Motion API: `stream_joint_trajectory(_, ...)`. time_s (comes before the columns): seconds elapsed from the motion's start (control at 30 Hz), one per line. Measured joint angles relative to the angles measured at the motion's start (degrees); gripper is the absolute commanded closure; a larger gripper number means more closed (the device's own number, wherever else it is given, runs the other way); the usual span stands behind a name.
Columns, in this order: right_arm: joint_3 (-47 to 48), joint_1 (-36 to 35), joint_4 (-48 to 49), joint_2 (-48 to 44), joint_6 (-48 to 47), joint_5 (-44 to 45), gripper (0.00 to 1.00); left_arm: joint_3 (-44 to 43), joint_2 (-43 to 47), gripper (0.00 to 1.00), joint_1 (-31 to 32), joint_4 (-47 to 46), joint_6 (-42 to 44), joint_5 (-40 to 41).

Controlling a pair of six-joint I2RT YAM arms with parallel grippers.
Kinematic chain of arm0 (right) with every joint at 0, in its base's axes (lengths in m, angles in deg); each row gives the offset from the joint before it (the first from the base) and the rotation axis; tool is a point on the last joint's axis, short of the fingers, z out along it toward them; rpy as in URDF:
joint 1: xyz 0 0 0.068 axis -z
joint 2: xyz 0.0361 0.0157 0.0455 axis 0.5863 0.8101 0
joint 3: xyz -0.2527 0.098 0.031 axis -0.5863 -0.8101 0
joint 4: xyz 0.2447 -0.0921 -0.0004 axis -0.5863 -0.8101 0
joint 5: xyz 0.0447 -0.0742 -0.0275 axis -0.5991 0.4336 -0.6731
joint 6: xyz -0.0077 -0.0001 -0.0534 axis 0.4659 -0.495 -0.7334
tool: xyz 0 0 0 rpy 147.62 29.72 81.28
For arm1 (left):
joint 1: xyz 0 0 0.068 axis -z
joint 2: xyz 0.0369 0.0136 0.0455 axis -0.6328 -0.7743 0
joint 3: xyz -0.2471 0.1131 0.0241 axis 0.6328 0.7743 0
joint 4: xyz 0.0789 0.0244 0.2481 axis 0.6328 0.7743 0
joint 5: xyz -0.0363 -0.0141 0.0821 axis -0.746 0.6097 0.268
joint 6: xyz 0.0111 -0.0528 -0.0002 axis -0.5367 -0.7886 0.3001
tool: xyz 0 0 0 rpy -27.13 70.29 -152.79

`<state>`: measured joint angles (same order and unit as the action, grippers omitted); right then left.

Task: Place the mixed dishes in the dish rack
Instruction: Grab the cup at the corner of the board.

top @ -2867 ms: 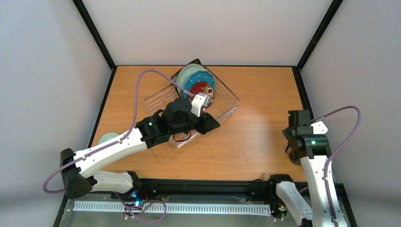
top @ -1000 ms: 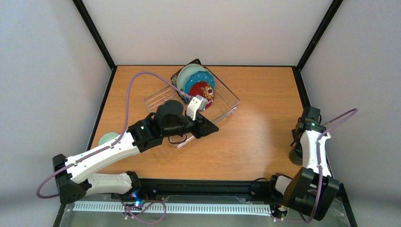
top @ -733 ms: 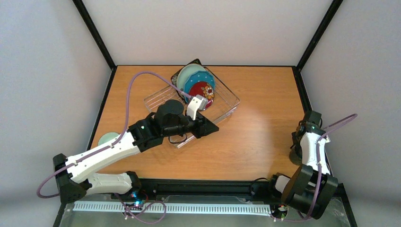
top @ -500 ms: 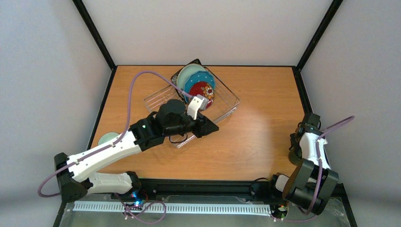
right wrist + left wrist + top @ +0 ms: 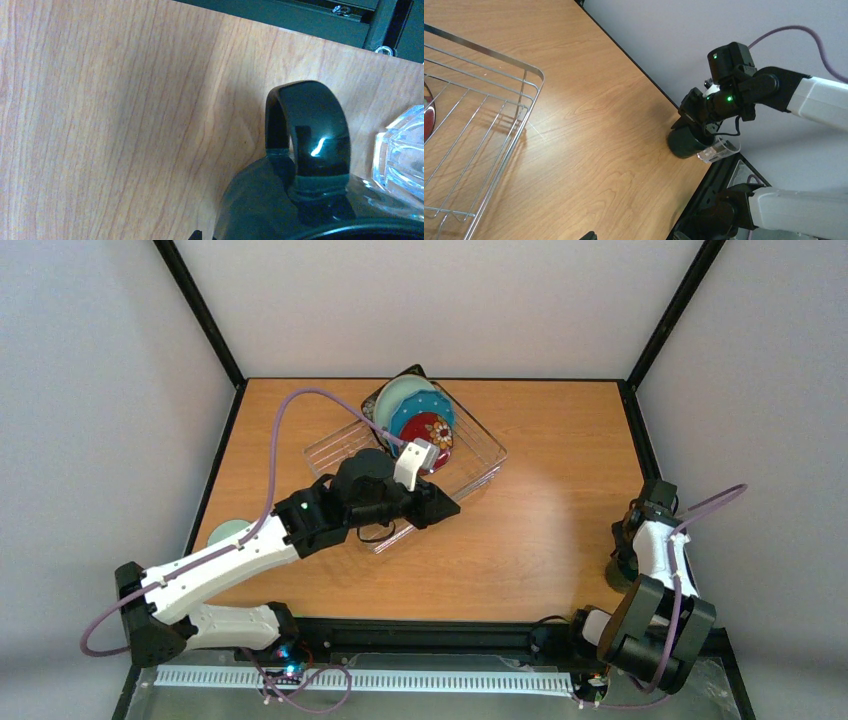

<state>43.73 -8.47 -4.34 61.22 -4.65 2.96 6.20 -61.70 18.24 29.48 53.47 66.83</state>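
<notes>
The worktop (image 5: 560, 440) is seen as wood-grained board, smooth, with a soft satin sheen. The dish rack (image 5: 478, 458) is made of thin, bright, silvery metal wire and is edged with a flat rim of the same metal. The red plate (image 5: 428, 427) and the blue plate (image 5: 412, 412) stood inside the dish rack look glazed and smooth. Well away from the dish rack, the dark green mug (image 5: 307, 125) is shown smooth and highly glossy, with a highlight caught on its handle. The glass cup (image 5: 400, 155) just beside it is clear and faceted. The arm shells (image 5: 230, 560) are matt white and black plastic.
</notes>
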Motion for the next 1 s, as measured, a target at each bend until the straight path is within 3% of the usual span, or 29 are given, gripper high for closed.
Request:
stream_joint_trajectory(0.27,0.0,0.0,-1.0,-1.7,-0.7,-1.9,0.98,-1.1,0.1,0.14,0.0,0.2,-0.8,0.8)
stream_joint_trajectory(0.6,0.5,-0.9,-2.9,-6.7,3.2,-10.6,0.98,2.1,-0.9,0.14,0.0,-1.9,-0.8,-2.2)
stream_joint_trajectory(0.77,2.5,-10.9,-4.1,-5.5,8.5,-10.3,0.98,2.7,-2.5,0.14,0.0,-2.5,-0.7,-3.7)
stream_joint_trajectory(1.0,14.6,-27.0,-4.7,5.3,13.4,-5.6,0.98,2.7,-2.6,0.14,0.0,-2.9,-0.1,-4.0)
